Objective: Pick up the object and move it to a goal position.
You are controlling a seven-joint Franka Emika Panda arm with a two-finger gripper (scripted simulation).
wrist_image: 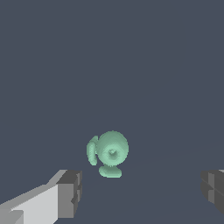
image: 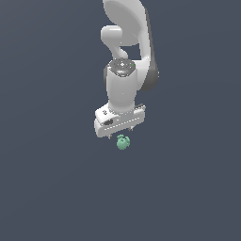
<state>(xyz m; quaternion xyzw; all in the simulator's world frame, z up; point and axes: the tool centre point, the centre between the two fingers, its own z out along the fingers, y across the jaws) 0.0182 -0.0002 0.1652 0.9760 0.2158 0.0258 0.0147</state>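
So the blob (image: 123, 142) sits on the floor right under the gripper (image: 120, 135), and in the wrist view it lands ahead of the two fingertips (wrist_image: 70, 192), well over toward the left one, with the white body showing. Jaws are spread wide, way wider than the blob, holding and touching nothing. Looks like it still needs to turn the wrist as it drops down, then squeeze.
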